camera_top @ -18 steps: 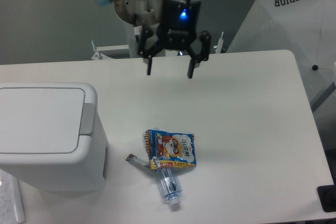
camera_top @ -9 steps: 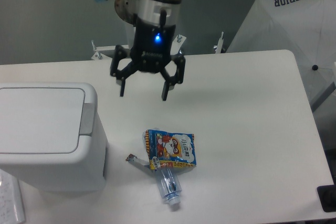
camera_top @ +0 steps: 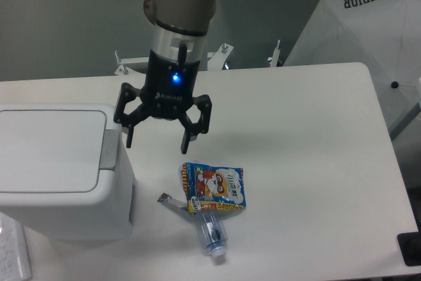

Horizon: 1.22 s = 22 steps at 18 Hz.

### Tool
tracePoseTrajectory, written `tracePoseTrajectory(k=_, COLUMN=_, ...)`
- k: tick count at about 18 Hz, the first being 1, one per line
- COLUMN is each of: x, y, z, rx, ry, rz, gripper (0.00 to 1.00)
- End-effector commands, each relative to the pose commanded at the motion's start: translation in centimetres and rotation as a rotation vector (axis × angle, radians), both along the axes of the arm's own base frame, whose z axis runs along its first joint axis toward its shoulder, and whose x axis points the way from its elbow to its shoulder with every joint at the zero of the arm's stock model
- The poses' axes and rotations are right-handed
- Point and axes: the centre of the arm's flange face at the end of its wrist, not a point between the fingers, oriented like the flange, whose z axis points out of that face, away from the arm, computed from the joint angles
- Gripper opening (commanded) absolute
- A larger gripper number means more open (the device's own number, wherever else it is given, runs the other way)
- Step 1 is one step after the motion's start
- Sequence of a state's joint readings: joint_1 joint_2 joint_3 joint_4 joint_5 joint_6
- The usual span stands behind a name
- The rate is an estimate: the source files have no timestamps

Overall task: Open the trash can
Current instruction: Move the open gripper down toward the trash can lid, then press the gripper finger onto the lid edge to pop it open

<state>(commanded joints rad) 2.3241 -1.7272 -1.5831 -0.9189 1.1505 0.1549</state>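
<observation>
A boxy, smooth, light grey-white plastic trash can (camera_top: 62,176) with rounded corners is sitting at the left edge of the white bench (camera_top: 309,162), its flat rectangular lid lying closed with the long axis running left to right and the grey push-button strip (camera_top: 109,149) along its right edge facing the middle of the bench. The black pincer (camera_top: 158,143) is hanging released, fingers spread wide and pointing down, just right of that strip and not touching it. Near the can's right side a crinkled, colourful snack packet (camera_top: 214,187) is lying flat, with a clear plastic bottle (camera_top: 213,233) just below it.
</observation>
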Motion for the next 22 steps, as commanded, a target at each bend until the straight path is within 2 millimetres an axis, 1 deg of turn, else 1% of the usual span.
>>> tracePoseTrajectory(k=8, x=0.8, y=0.5, z=-0.7, rx=-0.009, ry=-0.006, rz=-0.016, gripper=1.0)
tracePoseTrajectory(k=14, x=0.8, y=0.6, z=-1.1, rx=-0.014, ry=-0.011, rz=-0.017, gripper=1.0)
tracePoseTrajectory(k=22, x=0.7, y=0.7, z=-1.2, rx=-0.014, ry=-0.01, rz=-0.019, gripper=1.0)
